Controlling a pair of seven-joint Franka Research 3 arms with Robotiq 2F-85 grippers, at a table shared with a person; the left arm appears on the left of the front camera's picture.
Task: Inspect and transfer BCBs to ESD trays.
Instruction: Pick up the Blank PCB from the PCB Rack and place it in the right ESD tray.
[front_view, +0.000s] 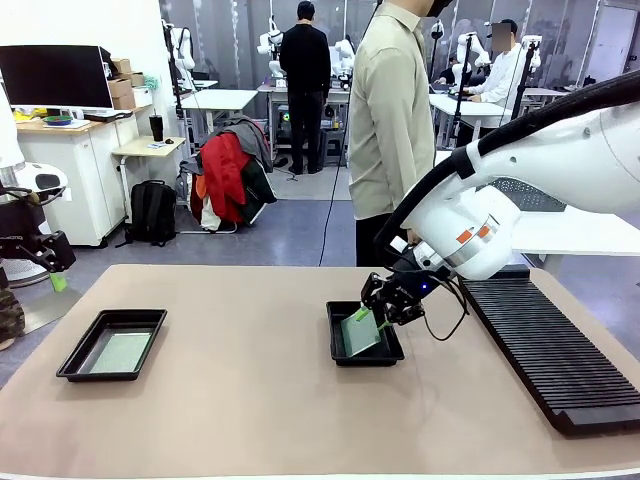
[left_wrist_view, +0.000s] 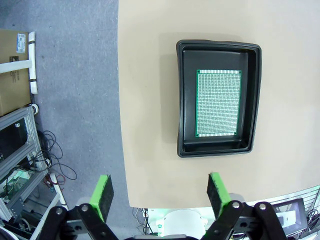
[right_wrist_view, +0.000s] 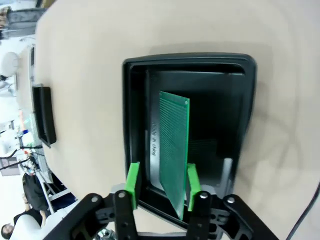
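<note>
Board release into right tray

Right gripper (right_wrist_view: 161, 186) stands over the far rim of the right tray (front_view: 392, 355), jaws parted, a tilted board (right_wrist_view: 174, 155) resting against one pad. Lift straight up so it drops flat. Farther left, left gripper (left_wrist_view: 160, 192) hangs open out beyond the left tray (left_wrist_view: 182, 100), whose board (left_wrist_view: 217, 102) lies flat.

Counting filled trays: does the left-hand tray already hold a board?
Yes, a green board lies flat on the floor of the black tray.
</note>
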